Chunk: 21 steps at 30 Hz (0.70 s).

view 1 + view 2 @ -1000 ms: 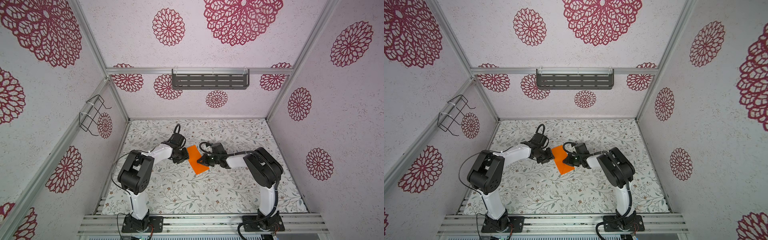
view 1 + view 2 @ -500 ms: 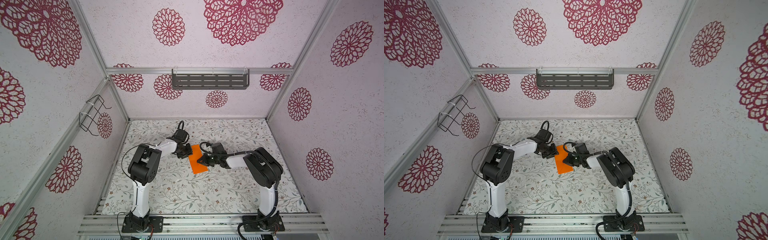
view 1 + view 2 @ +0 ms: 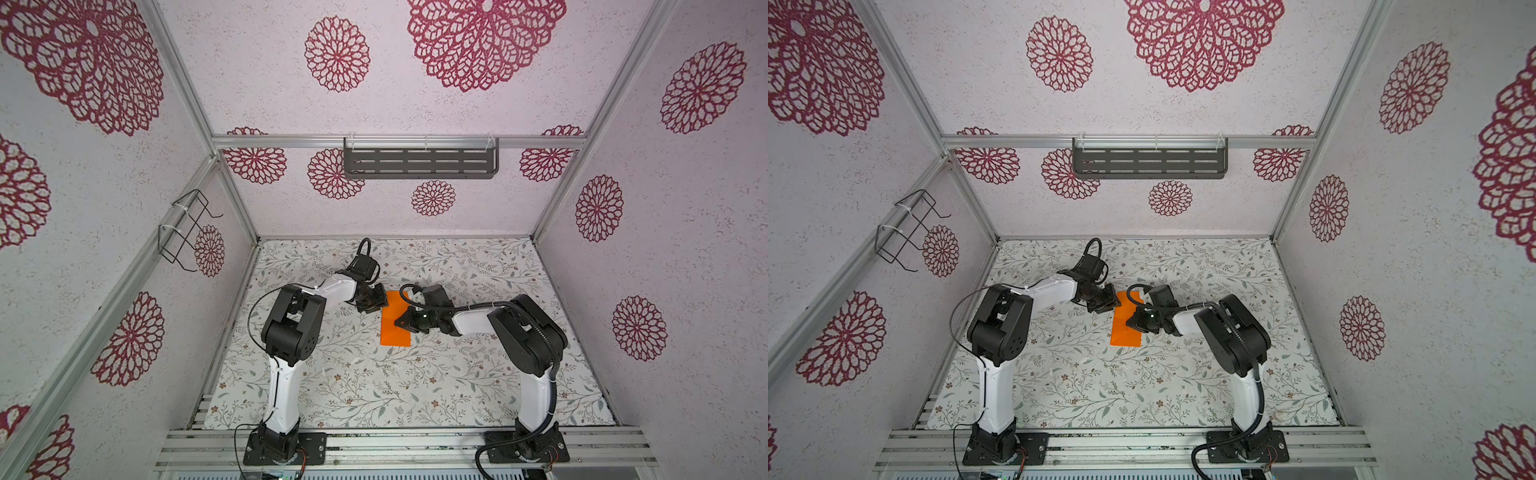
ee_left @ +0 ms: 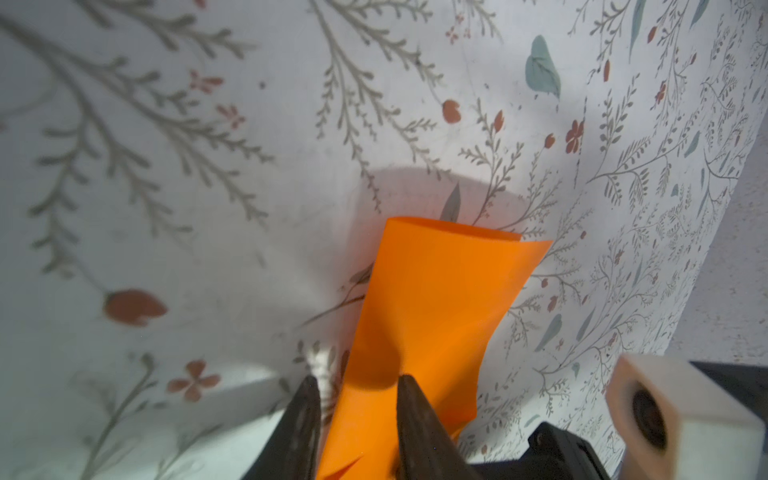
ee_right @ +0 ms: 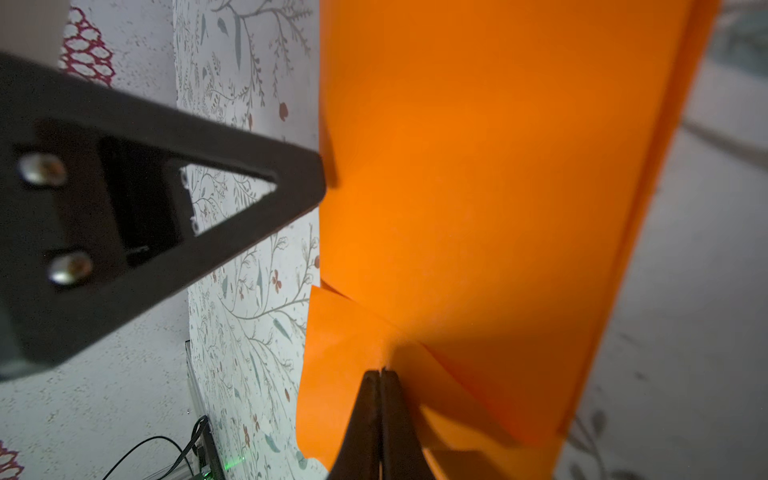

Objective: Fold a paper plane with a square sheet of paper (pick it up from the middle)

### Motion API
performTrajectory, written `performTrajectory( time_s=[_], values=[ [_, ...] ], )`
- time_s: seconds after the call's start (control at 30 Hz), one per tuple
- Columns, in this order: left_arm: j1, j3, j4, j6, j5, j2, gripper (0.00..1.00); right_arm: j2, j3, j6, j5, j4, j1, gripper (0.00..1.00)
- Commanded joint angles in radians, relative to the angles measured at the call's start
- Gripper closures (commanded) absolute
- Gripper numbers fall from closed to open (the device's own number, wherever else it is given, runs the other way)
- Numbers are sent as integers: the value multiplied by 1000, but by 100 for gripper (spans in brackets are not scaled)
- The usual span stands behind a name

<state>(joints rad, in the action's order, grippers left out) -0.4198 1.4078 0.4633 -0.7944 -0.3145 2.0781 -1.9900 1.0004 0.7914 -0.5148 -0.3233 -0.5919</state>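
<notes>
The square sheet of paper [image 3: 394, 322] [image 3: 1124, 328] is bright orange and lies doubled over into a tall rectangle in the middle of the floral mat. My left gripper [image 3: 377, 302] [image 4: 357, 382] is at its far left corner, open, with the paper [image 4: 436, 291] running between the spread fingers. My right gripper [image 3: 404, 323] [image 5: 380, 372] is shut on the sheet's right side, and creases in the paper [image 5: 498, 166] fan out from its tips. The left gripper's finger [image 5: 266, 195] touches the paper's edge in the right wrist view. No paper plane is in view.
The floral mat [image 3: 374, 386] covers the floor inside patterned walls. A grey slotted shelf [image 3: 419, 163] hangs on the back wall and a wire basket [image 3: 187, 230] on the left wall. Aluminium rails [image 3: 415, 444] carry both arm bases at the front.
The left arm's elbow has swung in and its gripper has moved to the paper's far left corner, jaws a little narrower. The paper has turned from slanted to nearly straight. The right gripper stayed put.
</notes>
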Motion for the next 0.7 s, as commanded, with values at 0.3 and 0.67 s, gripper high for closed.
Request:
performTrajectory(
  time_s=[0.3, 0.67],
  values=[
    [-77, -256, -79, -152, -97, -249, 73, 13, 3, 20, 43, 75, 2, 95],
    [-99, -223, 37, -81, -110, -166, 97, 10, 12, 19, 55, 101, 3, 96]
  ],
)
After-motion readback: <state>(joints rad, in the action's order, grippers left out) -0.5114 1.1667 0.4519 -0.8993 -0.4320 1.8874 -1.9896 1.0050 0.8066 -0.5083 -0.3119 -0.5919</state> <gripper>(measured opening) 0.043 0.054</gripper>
